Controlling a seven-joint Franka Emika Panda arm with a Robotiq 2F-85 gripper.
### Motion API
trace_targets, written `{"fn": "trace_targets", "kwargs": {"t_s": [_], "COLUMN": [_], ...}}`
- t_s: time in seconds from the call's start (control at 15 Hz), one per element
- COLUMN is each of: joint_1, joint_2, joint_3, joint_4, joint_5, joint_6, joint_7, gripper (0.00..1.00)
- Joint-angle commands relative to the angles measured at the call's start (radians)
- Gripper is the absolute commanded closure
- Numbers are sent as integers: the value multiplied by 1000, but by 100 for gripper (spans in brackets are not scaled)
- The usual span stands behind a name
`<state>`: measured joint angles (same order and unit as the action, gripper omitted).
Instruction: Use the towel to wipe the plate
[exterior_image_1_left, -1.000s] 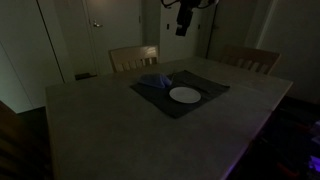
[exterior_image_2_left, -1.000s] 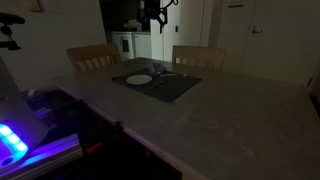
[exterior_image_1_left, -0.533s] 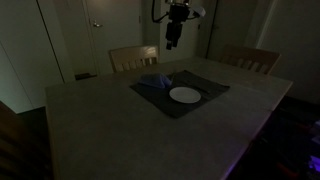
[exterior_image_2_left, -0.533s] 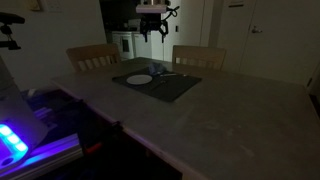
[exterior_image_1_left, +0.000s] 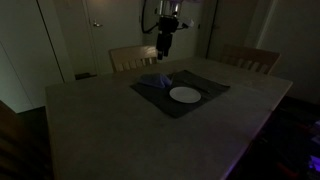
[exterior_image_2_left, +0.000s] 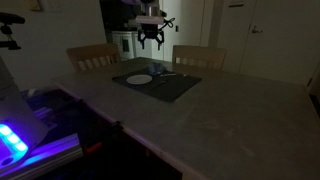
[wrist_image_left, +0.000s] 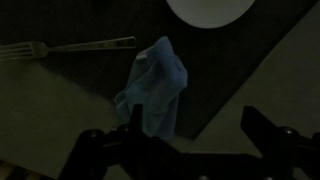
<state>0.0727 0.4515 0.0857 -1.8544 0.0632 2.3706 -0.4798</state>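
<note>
The gripper (exterior_image_1_left: 163, 50) hangs in the air above the far side of the table (exterior_image_1_left: 100, 120), its jaws spread wide and holding nothing. This is likely to straddle the crumpled blue towel (wrist_image_left: 155, 85), which the wrist view shows just ahead of the gap between them. The towel lies in a raised heap on the dark placemat (exterior_image_1_left: 160, 101), just beside the white plate (exterior_image_1_left: 185, 95), which puts it close at hand for wiping. A fork (wrist_image_left: 70, 47) rests near the placemat's border, apart from the towel, so a straight descent looks unobstructed.
</note>
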Motion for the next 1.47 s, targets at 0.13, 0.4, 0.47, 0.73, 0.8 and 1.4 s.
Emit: {"fn": "trace_targets", "kwargs": {"t_s": [0.13, 0.4, 0.47, 0.73, 0.8, 1.4], "joint_1": [-19, 9, 10, 14, 19, 22], "joint_2": [10, 74, 86, 139, 153, 232], "joint_3": [26, 7, 6, 11, 11, 26], "joint_4": [11, 21, 20, 45, 58, 129], "joint_5": [-26, -107, -115, -124, -130, -128], "joint_6": [-1, 19, 24, 49, 52, 50], "joint_7": [23, 124, 137, 174, 179, 171], "gripper": [0, 0, 0, 0, 0, 0]}}
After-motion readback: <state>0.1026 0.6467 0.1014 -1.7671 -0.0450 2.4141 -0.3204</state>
